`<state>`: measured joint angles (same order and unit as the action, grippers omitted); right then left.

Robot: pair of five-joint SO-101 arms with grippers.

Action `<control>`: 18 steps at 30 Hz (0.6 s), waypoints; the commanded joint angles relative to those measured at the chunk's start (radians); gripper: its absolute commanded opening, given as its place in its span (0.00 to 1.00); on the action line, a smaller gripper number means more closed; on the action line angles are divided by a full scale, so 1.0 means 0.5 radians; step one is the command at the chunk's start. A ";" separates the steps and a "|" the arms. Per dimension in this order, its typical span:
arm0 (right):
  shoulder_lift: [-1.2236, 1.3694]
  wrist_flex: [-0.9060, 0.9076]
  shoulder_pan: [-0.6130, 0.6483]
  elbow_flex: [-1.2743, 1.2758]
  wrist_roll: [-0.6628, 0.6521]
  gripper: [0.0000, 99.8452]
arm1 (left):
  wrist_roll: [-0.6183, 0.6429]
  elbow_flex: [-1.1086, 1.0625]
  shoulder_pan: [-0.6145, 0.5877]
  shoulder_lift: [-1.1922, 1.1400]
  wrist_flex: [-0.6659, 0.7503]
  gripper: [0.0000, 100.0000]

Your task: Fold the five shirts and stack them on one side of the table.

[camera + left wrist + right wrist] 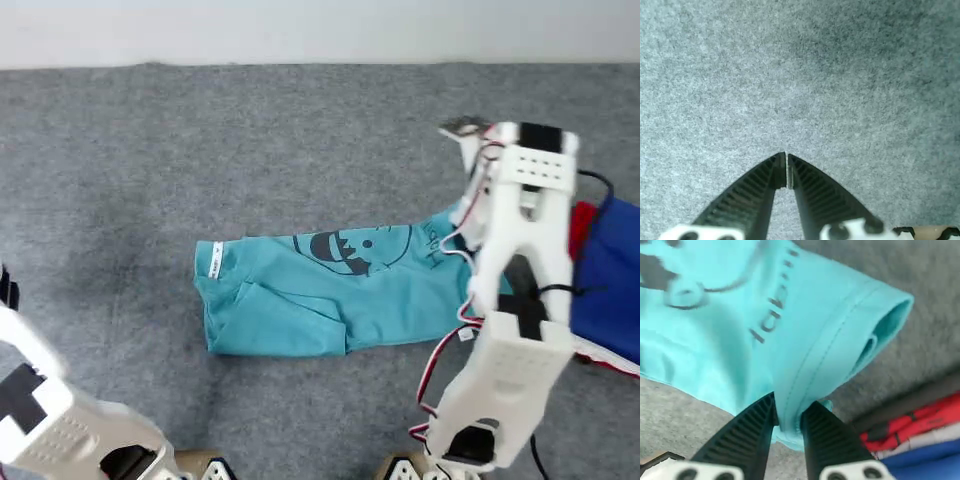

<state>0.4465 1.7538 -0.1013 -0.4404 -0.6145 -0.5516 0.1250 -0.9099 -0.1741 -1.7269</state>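
A teal shirt [330, 290] with a dark cartoon print lies partly folded in the middle of the grey table. My right gripper [788, 412] is shut on the teal shirt's [790, 330] hem at its right end, and the fabric bulges up there into a rolled edge. In the high view the right arm [515, 300] stands over that end of the shirt. My left gripper [786, 167] is shut with nothing in it, above bare grey felt; the left arm [50, 420] sits at the near left corner.
A stack of clothes, blue [610, 280] over red [582, 225] and white, lies at the table's right edge just beyond the right arm. Its red and blue layers [910, 435] appear close to the right gripper. The grey felt [200, 150] stretches left and back.
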 commanded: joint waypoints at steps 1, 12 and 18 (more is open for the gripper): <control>-0.170 0.078 0.176 -0.089 0.058 0.01 | -0.006 0.063 0.046 0.206 -0.052 0.02; -0.554 0.081 0.876 -0.086 0.301 0.01 | -0.006 0.060 0.199 0.503 -0.052 0.02; -0.594 0.072 1.306 -0.086 0.338 0.01 | -0.006 -0.087 0.193 0.506 -0.037 0.02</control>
<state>0.2041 1.7538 0.4603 -0.4404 -0.4580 -0.5562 0.0944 -0.8178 0.0345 -1.7300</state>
